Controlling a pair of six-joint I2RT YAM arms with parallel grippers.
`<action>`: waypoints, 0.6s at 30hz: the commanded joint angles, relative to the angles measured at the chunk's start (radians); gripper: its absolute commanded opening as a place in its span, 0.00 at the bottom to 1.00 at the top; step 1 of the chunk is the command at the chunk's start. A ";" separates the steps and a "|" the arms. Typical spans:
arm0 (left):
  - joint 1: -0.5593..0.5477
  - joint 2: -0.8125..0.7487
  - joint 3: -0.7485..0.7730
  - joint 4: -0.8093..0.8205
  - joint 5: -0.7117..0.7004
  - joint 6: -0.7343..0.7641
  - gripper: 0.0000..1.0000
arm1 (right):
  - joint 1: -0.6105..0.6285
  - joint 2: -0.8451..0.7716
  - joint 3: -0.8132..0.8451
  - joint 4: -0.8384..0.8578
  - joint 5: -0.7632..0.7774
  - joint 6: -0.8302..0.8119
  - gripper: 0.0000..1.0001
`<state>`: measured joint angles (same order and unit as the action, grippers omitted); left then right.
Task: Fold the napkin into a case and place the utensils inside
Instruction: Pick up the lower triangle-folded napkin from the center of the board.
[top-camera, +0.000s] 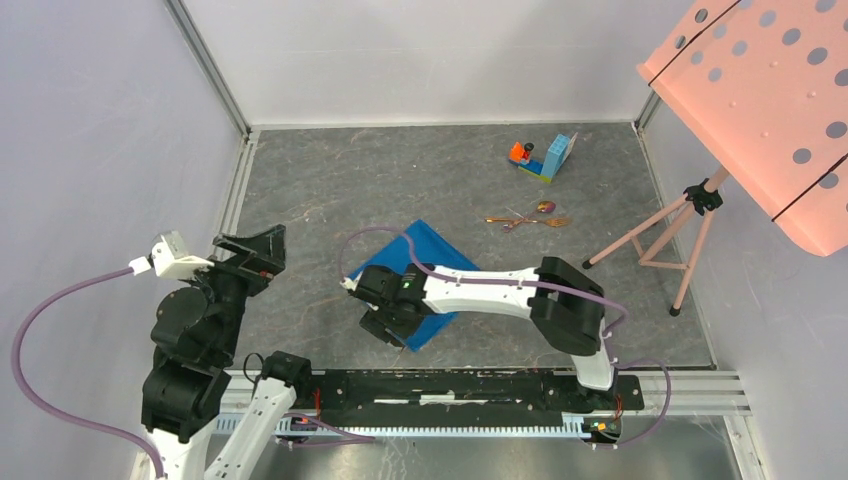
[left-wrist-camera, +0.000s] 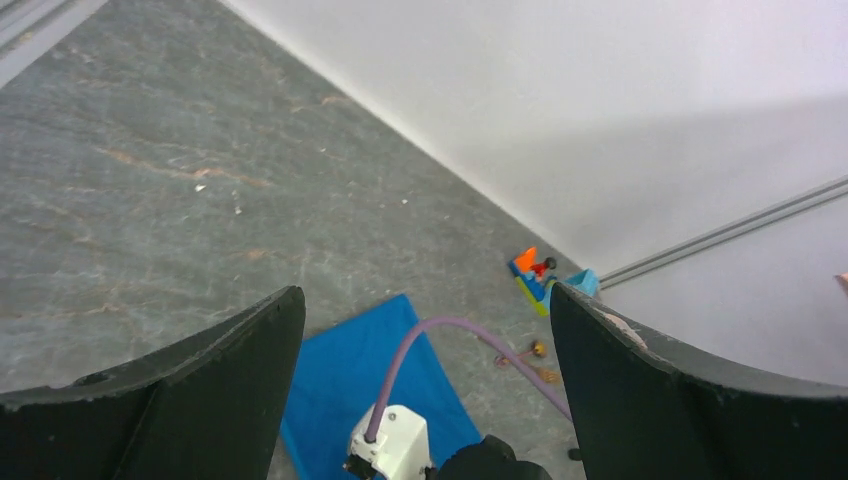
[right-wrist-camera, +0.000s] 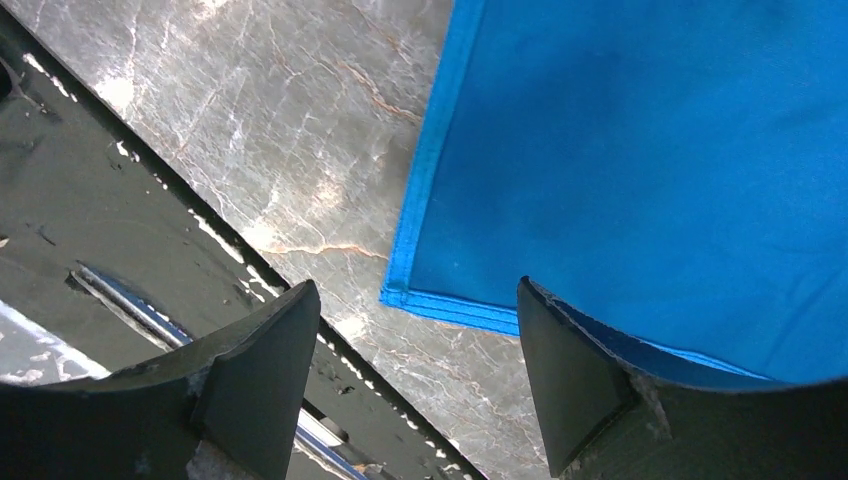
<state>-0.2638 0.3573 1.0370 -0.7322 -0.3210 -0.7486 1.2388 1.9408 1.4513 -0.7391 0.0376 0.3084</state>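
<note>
The bright blue napkin (top-camera: 425, 245) lies flat on the grey table, turned like a diamond, with the right arm crossing over its near half. My right gripper (top-camera: 392, 330) hovers open over the napkin's near corner (right-wrist-camera: 400, 296). That corner lies just below the gap, one finger (right-wrist-camera: 580, 370) overlaps the hem, and nothing is gripped. In the right wrist view the napkin (right-wrist-camera: 640, 150) fills the upper right. The copper utensils (top-camera: 530, 218) lie together farther back right, apart from the cloth. My left gripper (top-camera: 268, 252) is raised at the left, open and empty, facing the napkin (left-wrist-camera: 340, 370) and the utensils (left-wrist-camera: 525, 358).
An orange-and-blue toy block piece (top-camera: 540, 158) stands near the back wall. A pink tripod (top-camera: 665, 235) with a perforated panel stands at the right. The black base rail (top-camera: 450, 390) runs along the near edge, close under the right gripper. White walls enclose the table.
</note>
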 joint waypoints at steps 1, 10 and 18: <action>0.003 -0.016 0.015 -0.088 -0.031 0.055 0.98 | 0.031 0.075 0.118 -0.124 0.048 0.017 0.78; 0.003 -0.023 0.011 -0.090 -0.006 0.076 0.99 | 0.035 0.126 0.129 -0.116 0.062 0.026 0.72; 0.003 -0.017 0.022 -0.090 0.002 0.085 0.99 | 0.030 0.141 0.099 -0.088 0.046 0.029 0.65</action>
<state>-0.2638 0.3431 1.0370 -0.8310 -0.3302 -0.7193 1.2736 2.0663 1.5566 -0.8478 0.0799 0.3206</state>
